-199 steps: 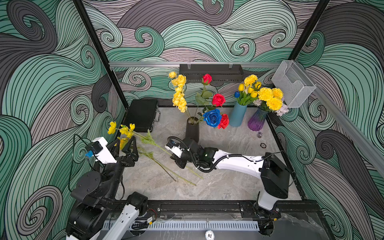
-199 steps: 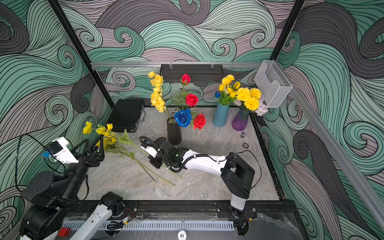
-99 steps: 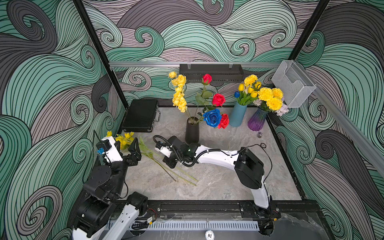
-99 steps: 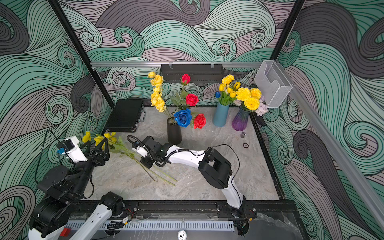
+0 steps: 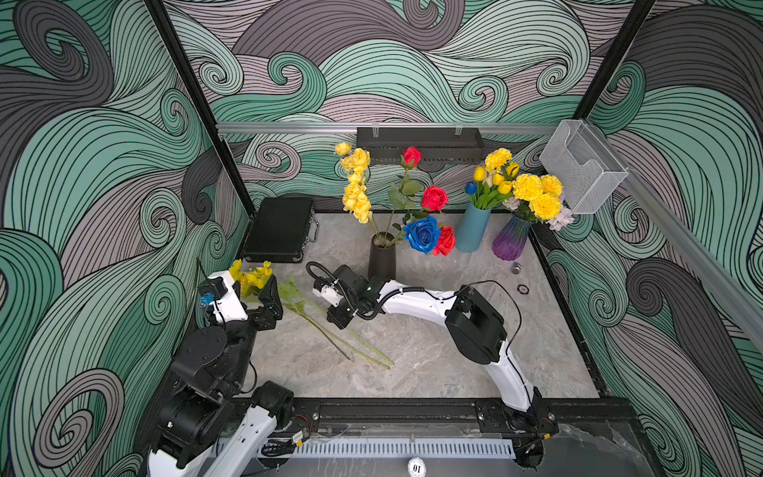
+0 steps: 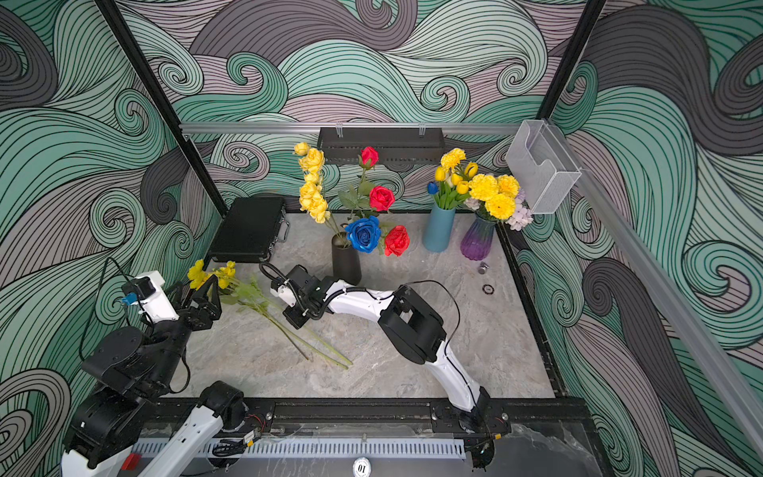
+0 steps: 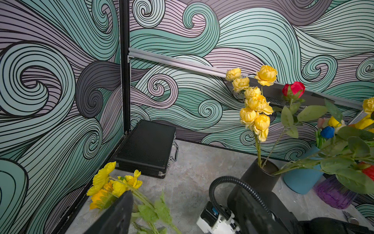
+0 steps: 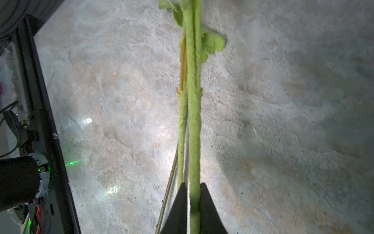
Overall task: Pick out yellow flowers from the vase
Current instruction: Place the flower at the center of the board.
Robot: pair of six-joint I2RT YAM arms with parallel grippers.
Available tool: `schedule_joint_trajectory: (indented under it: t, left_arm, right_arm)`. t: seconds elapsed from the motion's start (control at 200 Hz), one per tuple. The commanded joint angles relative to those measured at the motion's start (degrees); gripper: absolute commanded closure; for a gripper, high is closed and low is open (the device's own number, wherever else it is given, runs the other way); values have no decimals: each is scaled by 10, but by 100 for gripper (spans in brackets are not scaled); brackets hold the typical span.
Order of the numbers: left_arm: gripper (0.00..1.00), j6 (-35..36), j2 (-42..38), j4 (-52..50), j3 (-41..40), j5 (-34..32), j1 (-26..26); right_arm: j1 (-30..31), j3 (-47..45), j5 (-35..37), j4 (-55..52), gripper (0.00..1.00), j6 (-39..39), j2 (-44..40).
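Laying yellow flowers (image 5: pixel 254 277) beside open L gripper (image 6: pixel 197 291); R gripper (image 8: pixel 193 186) straddles stem (image 8: pixel 194 121), grip unclear; yellow spray (image 5: pixel 357 194) in vase (image 5: pixel 382 260) to go.

Both top views are brightly and evenly lit and sharply rendered. In the right wrist view the table (image 8: pixel 283 101) is darkened by a broad shadow, white glare spots are reflected, and the stem (image 8: pixel 194 141) is softly blurred.

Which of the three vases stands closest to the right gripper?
The black vase, just behind the right gripper. The blue vase and the purple vase stand farther back and off to the side.
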Motion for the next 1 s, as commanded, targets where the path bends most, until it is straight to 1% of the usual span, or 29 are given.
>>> schedule_joint_trajectory:
  t: [0.0, 0.085, 0.155, 0.3, 0.375, 0.42, 0.57, 0.705, 0.83, 0.915, 0.996]
  left_arm:
    - [21, 10, 2, 7, -5, -8, -2]
    - [21, 10, 4, 7, -4, -8, -2]
    - [21, 10, 6, 7, -5, -8, -2]
    - [21, 11, 11, 9, -6, -8, -2]
    - [21, 10, 14, 10, -7, -8, -2]
    - [21, 10, 16, 11, -6, -8, -1]
    - [21, 5, 22, 15, -9, -7, 0]
    - [21, -6, 36, 20, -8, 2, 0]
    - [21, -30, 58, 27, -6, 21, 5]
    - [21, -64, 79, 31, -8, 27, 5]
    - [21, -94, 100, 57, -22, 61, 5]
  right_arm:
    - [-2, 13, -3, -26, 79, 18, 10]
    - [-4, 10, 6, -29, 73, 18, 10]
    - [-4, 2, 11, -25, 65, 15, 3]
    - [-3, -15, 23, -17, 59, 8, -14]
    - [-3, -39, 32, 6, 52, 9, -32]
    - [-4, -53, 33, 19, 50, 5, -45]
    - [-1, -97, 56, 58, 48, -11, -93]
    - [2, -162, 92, 99, 47, -34, -162]
    - [5, -264, 162, 167, 45, -54, -249]
    - [6, -318, 210, 194, 45, -68, -298]
    - [7, -371, 243, 226, 44, -74, -342]
